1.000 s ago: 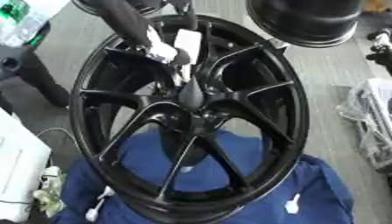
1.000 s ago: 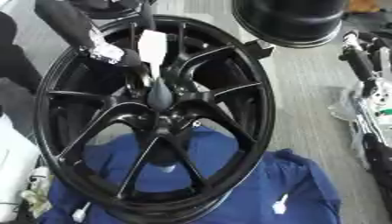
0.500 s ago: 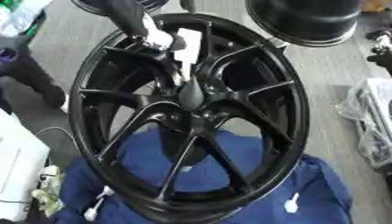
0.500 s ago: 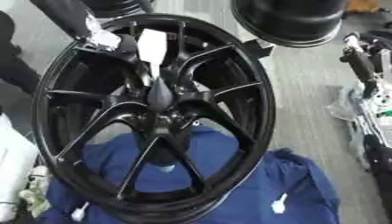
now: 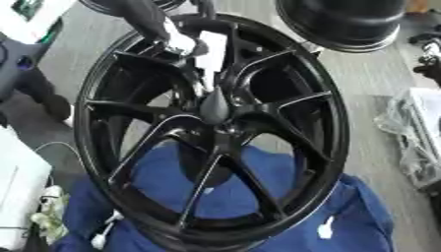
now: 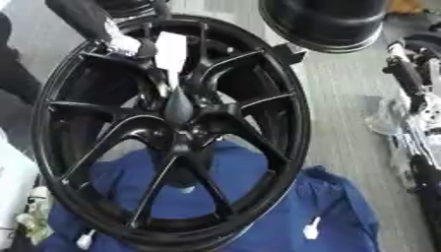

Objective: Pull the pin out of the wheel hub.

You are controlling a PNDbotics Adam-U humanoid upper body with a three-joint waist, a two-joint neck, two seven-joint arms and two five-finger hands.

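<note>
A: What carries the wheel hub?
B: The floor, grey and carpet-like. The black multi-spoke hub lies on a blue cloth spread under its near half, rim toward the camera and a little askew.

A: And the pin?
B: A white, flat-looking piece shows over the far spokes, just above the centre, with a thin stem running down toward the dark cone-shaped cap at the hub's middle. Whether its tip sits in the hub I cannot tell.

A: Which hand is at work?
B: The left hand, coming in from the upper left on a black arm. It is just beside the white piece at the hub's far rim; the fingers seem curled near it, but whether they grip it I cannot tell. The right hand shows at the right edge.

A: What else is in the room?
B: A second black wheel lies at the far edge, upper right. Clear plastic wrapping lies by the right edge, and something white at the lower left.
</note>
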